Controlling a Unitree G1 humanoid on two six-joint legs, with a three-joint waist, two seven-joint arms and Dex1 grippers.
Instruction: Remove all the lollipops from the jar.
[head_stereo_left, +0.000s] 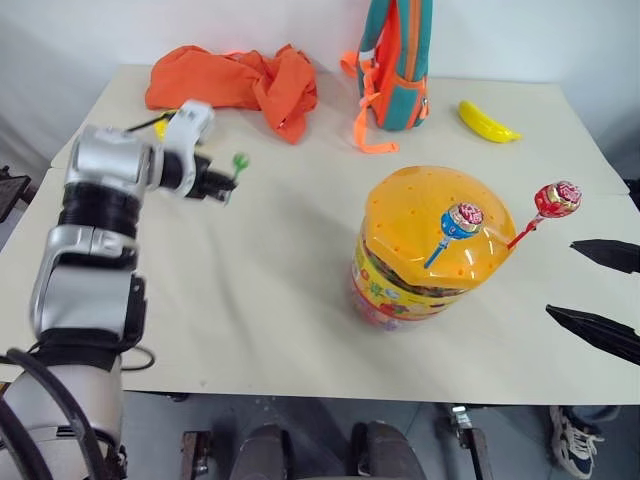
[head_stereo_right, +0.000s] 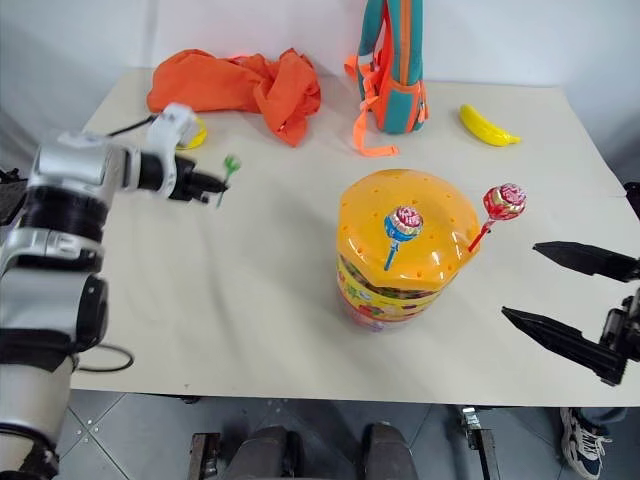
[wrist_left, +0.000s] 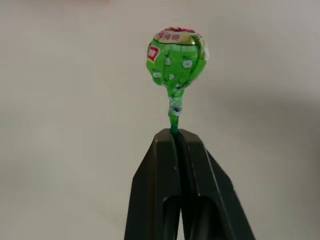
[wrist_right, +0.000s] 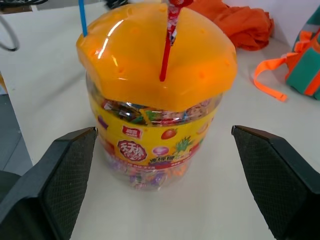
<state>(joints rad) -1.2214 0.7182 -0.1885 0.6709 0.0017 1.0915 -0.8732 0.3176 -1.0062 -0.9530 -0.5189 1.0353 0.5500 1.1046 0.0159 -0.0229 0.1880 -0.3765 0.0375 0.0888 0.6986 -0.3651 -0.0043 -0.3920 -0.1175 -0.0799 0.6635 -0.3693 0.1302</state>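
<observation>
1. And here's the left gripper (head_stereo_left: 228, 185) out over the bare table (head_stereo_left: 250, 300), at about 9 o'clock from the jar (head_stereo_left: 425, 255) and well apart from it.
2. Its two black fingers (wrist_left: 165, 165) are pressed tight together on a thin green stick, and the green-wrapped lollipop (wrist_left: 176, 60) stands up just past the fingertips, clear of the tabletop.
3. The jar sits right of centre on the table, orange domed lid on, yellow label round the clear wall, sweets packed inside.
4. Two lollipops remain planted in that lid: the blue-stick lollipop (head_stereo_left: 462, 219) near the middle of the dome, leaning toward 1 o'clock.
5. The red-stick lollipop (head_stereo_left: 557, 198) juts from the lid's right shoulder, its head hanging out past the jar at about 2 o'clock.
6. The right gripper (head_stereo_right: 570, 295) waits at 3 o'clock from the jar, fingers spread wide, holding nothing, near but not touching.
7. At the far edge: a heap of orange cloth (head_stereo_left: 235, 85) at 11 o'clock, a teal-and-orange backpack (head_stereo_left: 395, 65) at 12, a yellow banana (head_stereo_left: 487, 122) at 1.
</observation>
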